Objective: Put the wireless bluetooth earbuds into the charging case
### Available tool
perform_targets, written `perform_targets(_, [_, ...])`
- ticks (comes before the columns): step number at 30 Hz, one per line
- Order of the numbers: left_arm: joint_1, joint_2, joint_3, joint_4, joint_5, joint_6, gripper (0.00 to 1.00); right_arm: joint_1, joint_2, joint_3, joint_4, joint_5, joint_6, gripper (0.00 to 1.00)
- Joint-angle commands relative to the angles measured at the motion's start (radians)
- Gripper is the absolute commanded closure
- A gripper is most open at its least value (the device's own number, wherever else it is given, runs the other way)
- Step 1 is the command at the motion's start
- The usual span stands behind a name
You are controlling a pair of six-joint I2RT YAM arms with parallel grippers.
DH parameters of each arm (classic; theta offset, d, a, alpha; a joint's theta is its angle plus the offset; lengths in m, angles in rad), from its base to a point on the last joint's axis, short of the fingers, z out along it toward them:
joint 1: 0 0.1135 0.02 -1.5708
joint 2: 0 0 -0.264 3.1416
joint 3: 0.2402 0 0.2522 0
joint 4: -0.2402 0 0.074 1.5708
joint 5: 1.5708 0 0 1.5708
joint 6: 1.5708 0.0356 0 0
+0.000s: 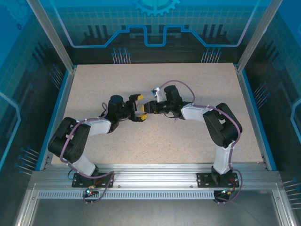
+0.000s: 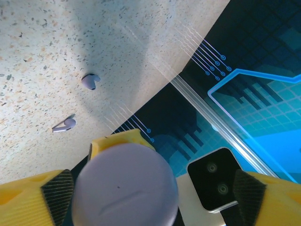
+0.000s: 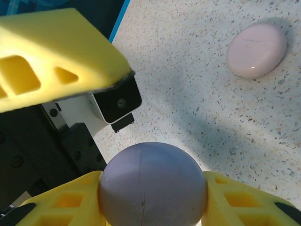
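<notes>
My right gripper (image 3: pixel 153 188) is shut on a round lavender charging case (image 3: pixel 153 186), one yellow finger pressing each side. The same case (image 2: pixel 124 186) fills the foreground of the left wrist view, held up between the wide-apart fingers of my left gripper (image 2: pixel 150 197), which is open, with a clear gap on the case's right side. Two lavender earbuds (image 2: pixel 90 81) (image 2: pixel 65 125) lie loose on the speckled table beyond. In the top view the left gripper (image 1: pixel 139 107) and right gripper (image 1: pixel 151 107) meet tip to tip at mid-table.
A shut pink case (image 3: pixel 257 50) rests on the table (image 3: pixel 197 94) past the right gripper. The table's far edge and blue-patterned walls (image 2: pixel 244 94) lie behind the left gripper. Metal frame posts (image 1: pixel 51 35) stand at the back corners.
</notes>
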Motion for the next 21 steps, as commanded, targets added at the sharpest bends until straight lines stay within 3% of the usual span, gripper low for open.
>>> perform_targets(1, [-0.010, 0.000, 0.021, 0.046, -0.014, -0.032, 0.12, 0.014, 0.018, -0.009, 0.023, 0.000, -0.005, 0.57])
perform_targets(8, [-0.011, 0.010, 0.002, 0.059, -0.020, -0.028, 0.24, 0.015, 0.020, -0.008, 0.021, 0.001, -0.007, 0.57])
perform_targets(21, [-0.025, 0.038, -0.011, 0.084, -0.023, -0.015, 0.61, 0.017, 0.027, 0.000, -0.004, 0.012, -0.012, 0.56])
